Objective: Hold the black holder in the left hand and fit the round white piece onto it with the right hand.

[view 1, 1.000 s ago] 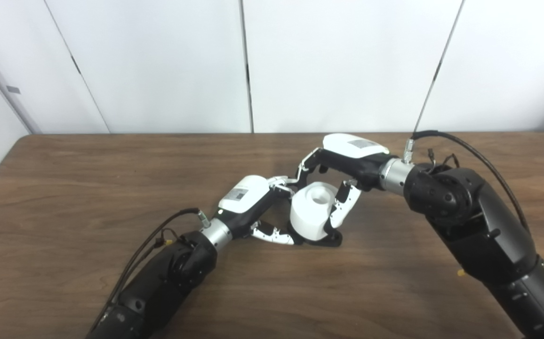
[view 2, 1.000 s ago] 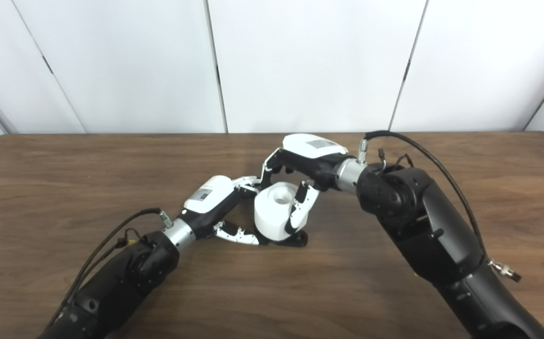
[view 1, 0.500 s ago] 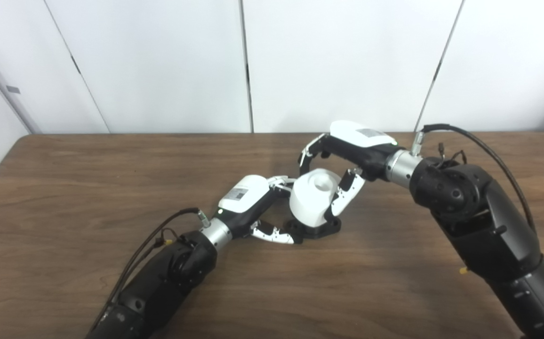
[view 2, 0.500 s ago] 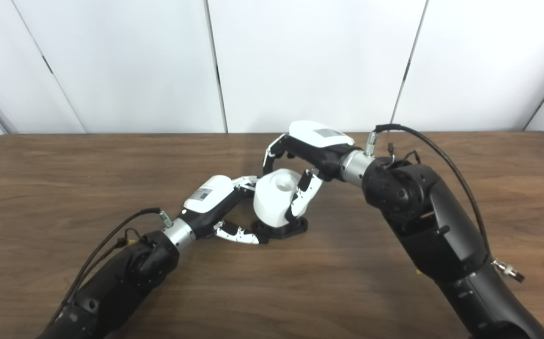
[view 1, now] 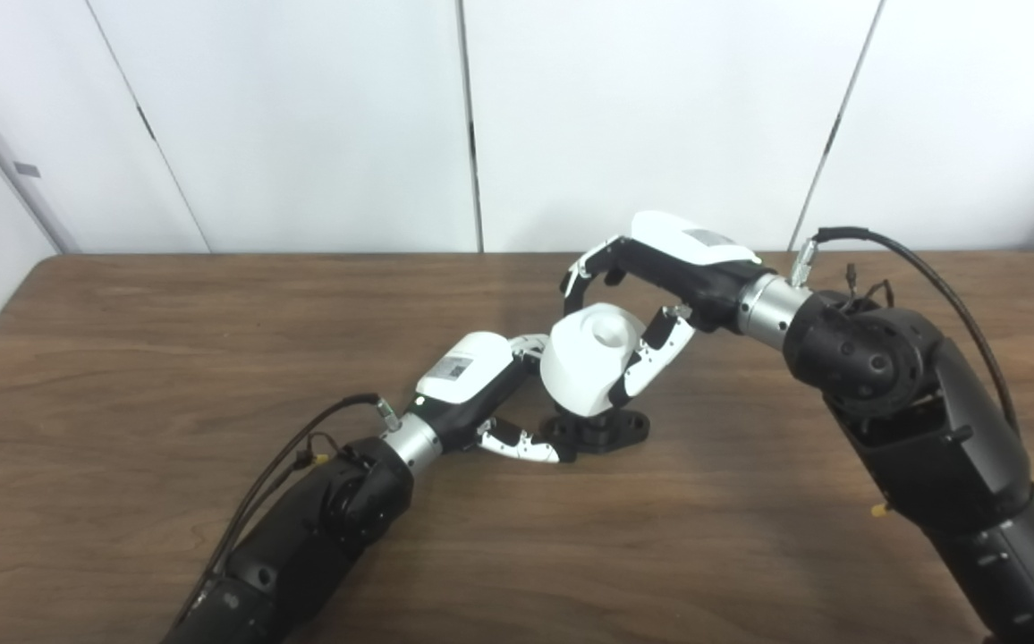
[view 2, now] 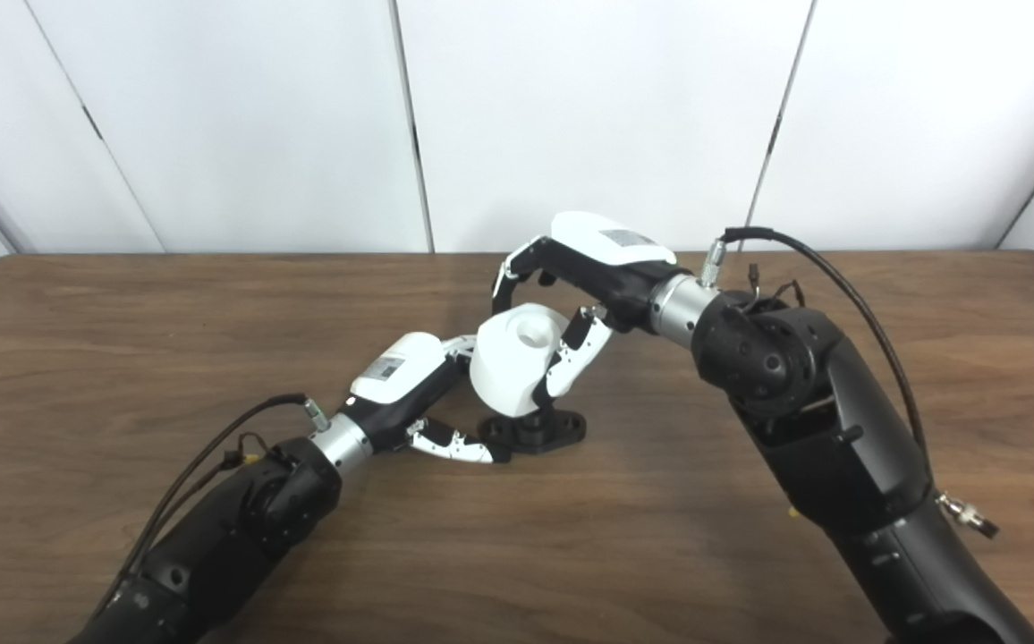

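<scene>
Above the black holder (view 1: pixel 597 430), right robot hand (view 1: pixel 651 286) grips round white piece (view 1: pixel 590 358).

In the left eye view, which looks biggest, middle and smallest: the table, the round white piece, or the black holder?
1. Table, biggest by far.
2. Round white piece, held in the right hand.
3. Black holder, smallest, though the piece hides part of it.

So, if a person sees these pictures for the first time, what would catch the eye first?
First the round white piece, held tilted in the right hand near the middle of the brown table, above the black holder. Next the left hand, which reaches in from the left, its fingers at the holder's base on the tabletop. The two bulky black arms fill the foreground.
</scene>
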### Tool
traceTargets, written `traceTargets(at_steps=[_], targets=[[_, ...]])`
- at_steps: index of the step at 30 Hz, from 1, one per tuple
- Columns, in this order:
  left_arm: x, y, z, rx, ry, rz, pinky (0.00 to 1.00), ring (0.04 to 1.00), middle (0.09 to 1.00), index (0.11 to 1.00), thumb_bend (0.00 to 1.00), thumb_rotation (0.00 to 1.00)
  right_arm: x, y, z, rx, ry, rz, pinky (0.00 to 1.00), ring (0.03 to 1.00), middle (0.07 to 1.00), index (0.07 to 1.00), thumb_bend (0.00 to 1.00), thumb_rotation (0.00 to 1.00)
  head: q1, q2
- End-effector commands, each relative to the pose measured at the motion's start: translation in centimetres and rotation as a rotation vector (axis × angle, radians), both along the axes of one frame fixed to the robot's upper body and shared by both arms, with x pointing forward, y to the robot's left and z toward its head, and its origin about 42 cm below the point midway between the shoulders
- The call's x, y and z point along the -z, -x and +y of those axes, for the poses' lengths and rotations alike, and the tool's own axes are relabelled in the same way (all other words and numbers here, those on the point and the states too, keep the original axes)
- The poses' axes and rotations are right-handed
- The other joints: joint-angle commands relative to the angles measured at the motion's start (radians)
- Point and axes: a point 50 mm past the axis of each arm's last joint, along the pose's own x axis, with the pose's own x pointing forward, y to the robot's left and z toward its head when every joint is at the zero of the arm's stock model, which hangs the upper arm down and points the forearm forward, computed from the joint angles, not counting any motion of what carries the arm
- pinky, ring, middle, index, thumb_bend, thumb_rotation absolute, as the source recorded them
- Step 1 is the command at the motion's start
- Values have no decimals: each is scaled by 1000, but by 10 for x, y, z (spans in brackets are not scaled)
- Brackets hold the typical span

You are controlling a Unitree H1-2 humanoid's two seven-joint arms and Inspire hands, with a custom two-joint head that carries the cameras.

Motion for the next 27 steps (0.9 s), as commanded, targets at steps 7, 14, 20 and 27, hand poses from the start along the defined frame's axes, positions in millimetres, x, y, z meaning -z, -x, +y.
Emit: traceTargets(at_steps=[7,14,20,27], targets=[[35,14,9,-1,-126,142,784,885,855,477,524,69,-42,-2,-6,-2,37,-92,720,780,753,481,521,130,6,3],[35,13,10,0,-129,136,778,884,854,477,524,68,-40,-4,-10,0,66,-63,721,777,749,481,522,128,7,2],[35,14,11,-4,-123,135,780,881,851,477,524,68,-36,-6,-12,-2,72,-56,717,777,748,481,521,128,6,4],[34,14,11,-1,-125,136,785,884,853,477,524,69,-31,-7,-11,3,79,-43,707,772,751,481,522,129,8,6]])
